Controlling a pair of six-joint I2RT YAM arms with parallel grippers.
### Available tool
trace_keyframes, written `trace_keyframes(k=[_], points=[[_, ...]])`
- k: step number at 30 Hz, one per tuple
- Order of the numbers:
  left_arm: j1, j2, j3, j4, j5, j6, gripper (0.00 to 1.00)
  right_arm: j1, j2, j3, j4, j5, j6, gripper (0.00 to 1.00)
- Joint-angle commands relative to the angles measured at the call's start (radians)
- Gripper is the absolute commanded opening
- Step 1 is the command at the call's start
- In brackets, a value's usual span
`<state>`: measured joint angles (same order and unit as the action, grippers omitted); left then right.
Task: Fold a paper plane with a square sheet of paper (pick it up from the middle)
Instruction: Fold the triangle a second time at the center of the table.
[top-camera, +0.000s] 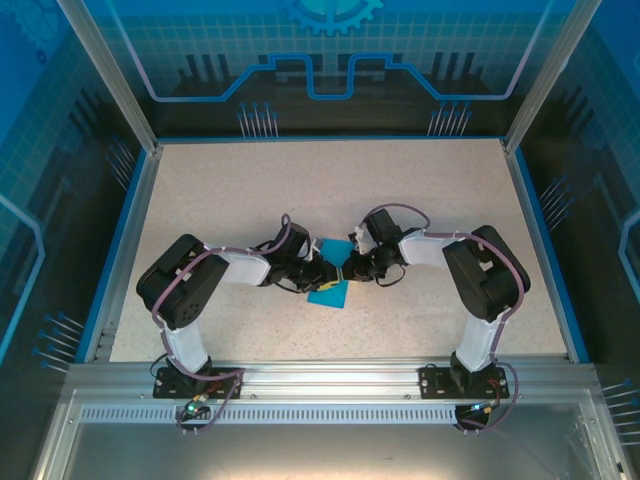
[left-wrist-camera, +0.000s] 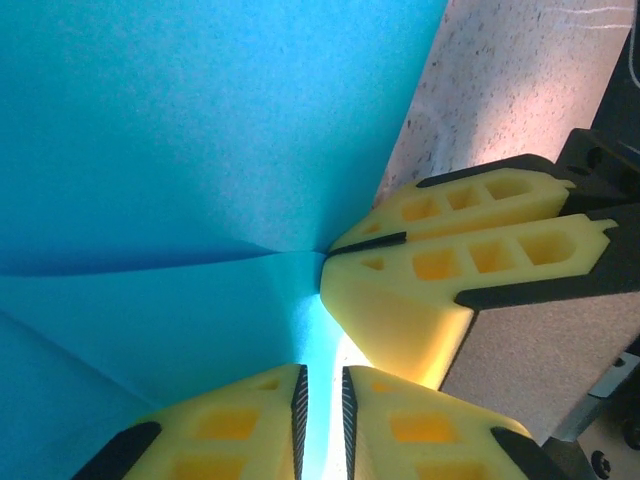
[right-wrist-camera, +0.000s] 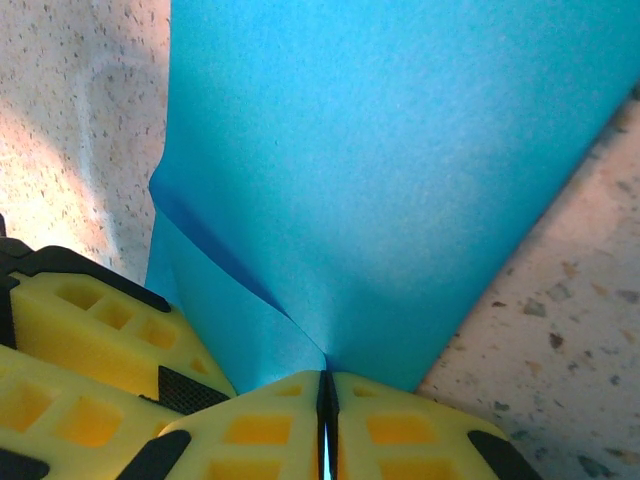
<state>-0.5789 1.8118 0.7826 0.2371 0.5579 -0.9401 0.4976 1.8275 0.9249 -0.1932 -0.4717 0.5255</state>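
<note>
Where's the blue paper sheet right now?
Top view: the blue paper sheet is at the middle of the table, where the left claw and right claw meet.

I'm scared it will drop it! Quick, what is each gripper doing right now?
Left gripper: slightly open, closing on the blue paper.
Right gripper: nearly closed, pinching the same blue paper.

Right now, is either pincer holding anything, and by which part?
Only the right pincer pinches the paper, where its creases meet.
</note>
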Motion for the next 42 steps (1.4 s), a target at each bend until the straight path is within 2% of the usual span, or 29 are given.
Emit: trace_keyframes(k=[1,13,23,29,42], points=[[-0.006,0.018,-0.002,-0.026,0.001,0.018,0.20,0.011,0.029,0.017,-0.011,0.016,-0.014,0.10],[-0.007,0.023,-0.011,-0.053,-0.039,0.006,0.14,0.011,0.023,0.034,-0.020,0.015,-0.009,0.12],[-0.006,0.024,-0.016,-0.071,-0.071,-0.005,0.13,0.010,-0.039,0.035,-0.036,0.024,0.006,0.23],[-0.006,0.022,-0.016,-0.083,-0.091,-0.013,0.12,0.009,-0.153,-0.015,-0.055,0.116,0.022,0.29],[-0.010,0.003,-0.034,-0.090,-0.141,-0.037,0.12,0.095,-0.183,-0.097,-0.011,0.104,0.086,0.22]])
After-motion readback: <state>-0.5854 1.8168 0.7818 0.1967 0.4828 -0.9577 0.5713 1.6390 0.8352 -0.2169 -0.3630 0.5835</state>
